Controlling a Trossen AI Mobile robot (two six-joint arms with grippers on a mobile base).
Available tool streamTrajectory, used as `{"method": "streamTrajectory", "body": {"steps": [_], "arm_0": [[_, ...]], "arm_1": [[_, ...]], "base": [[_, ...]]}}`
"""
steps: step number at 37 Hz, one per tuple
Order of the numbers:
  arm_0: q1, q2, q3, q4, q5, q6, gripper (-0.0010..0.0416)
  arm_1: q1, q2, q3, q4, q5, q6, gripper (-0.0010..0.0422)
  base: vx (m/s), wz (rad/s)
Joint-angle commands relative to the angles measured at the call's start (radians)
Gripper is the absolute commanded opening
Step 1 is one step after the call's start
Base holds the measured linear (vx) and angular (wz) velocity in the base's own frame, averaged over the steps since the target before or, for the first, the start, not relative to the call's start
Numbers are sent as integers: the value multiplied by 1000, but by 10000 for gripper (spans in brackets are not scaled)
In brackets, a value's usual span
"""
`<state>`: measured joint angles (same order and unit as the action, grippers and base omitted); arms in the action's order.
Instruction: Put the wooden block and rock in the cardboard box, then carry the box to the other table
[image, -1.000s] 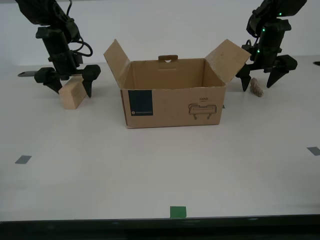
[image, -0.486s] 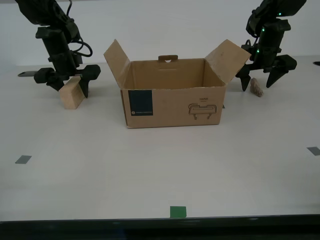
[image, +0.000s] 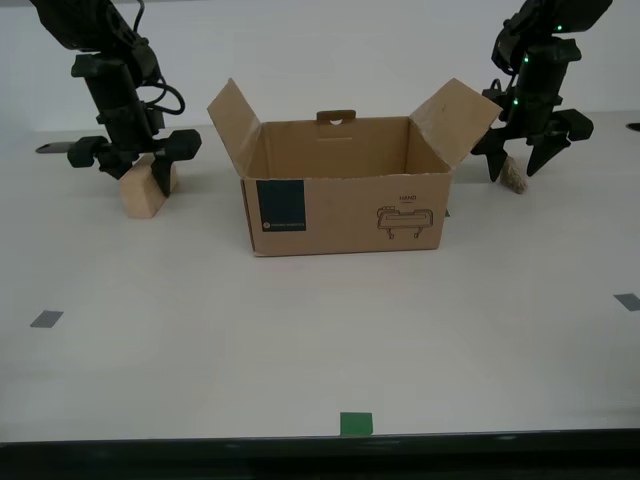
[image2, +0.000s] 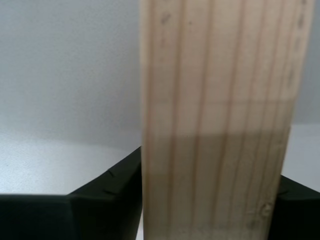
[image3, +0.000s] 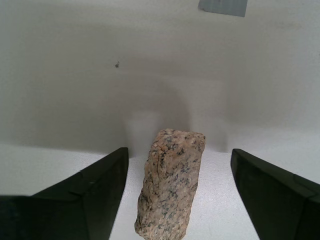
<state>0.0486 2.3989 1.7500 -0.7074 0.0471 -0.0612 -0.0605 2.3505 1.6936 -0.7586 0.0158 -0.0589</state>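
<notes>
The wooden block (image: 143, 192) stands on the pale table at the exterior view's left, and my second gripper (image: 135, 170) is shut on it from above. In the second wrist view the wooden block (image2: 215, 120) fills the space between the dark fingers (image2: 107, 200), which press on both its sides. The rock (image: 513, 175) lies at the exterior view's right, just beyond the box's flap. My first gripper (image: 522, 165) straddles the rock, open; its fingers (image3: 92, 195) stand clear of the rock (image3: 170, 185) on each side. The cardboard box (image: 345, 205) sits open between the two arms.
A green tape square (image: 355, 423) marks the table's near edge. Grey tape squares (image: 45, 319) (image: 627, 301) lie toward the exterior view's left and right. The box's raised side flaps (image: 455, 118) stand close to each arm.
My second gripper's fingers have drawn in onto the wooden block. My first gripper's fingers have narrowed around the rock and dropped slightly. The box has not moved.
</notes>
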Motion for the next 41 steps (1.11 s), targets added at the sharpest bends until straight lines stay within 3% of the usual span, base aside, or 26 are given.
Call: {"method": "streamTrajectory", "body": {"steps": [1, 13, 20, 23, 28, 41], "arm_0": [[1, 1, 0, 0, 3, 3, 246], [2, 1, 0, -1, 3, 3, 92], [3, 1, 0, -1, 2, 2, -7], [4, 1, 0, -1, 2, 1, 5], [5, 1, 0, -1, 2, 0, 0], [6, -12, 0, -5, 2, -4, -1]], "arm_1": [[0, 0, 0, -2, 3, -13, 145], [0, 0, 0, -3, 3, -13, -1], [0, 0, 0, -3, 3, -13, 6], [0, 0, 0, -4, 11, -13, -4], [0, 0, 0, -3, 71, -18, -3], [1, 0, 0, -4, 71, -24, -1]], "base": [[0, 0], [0, 0], [0, 0], [0, 0], [0, 0], [0, 0]]}}
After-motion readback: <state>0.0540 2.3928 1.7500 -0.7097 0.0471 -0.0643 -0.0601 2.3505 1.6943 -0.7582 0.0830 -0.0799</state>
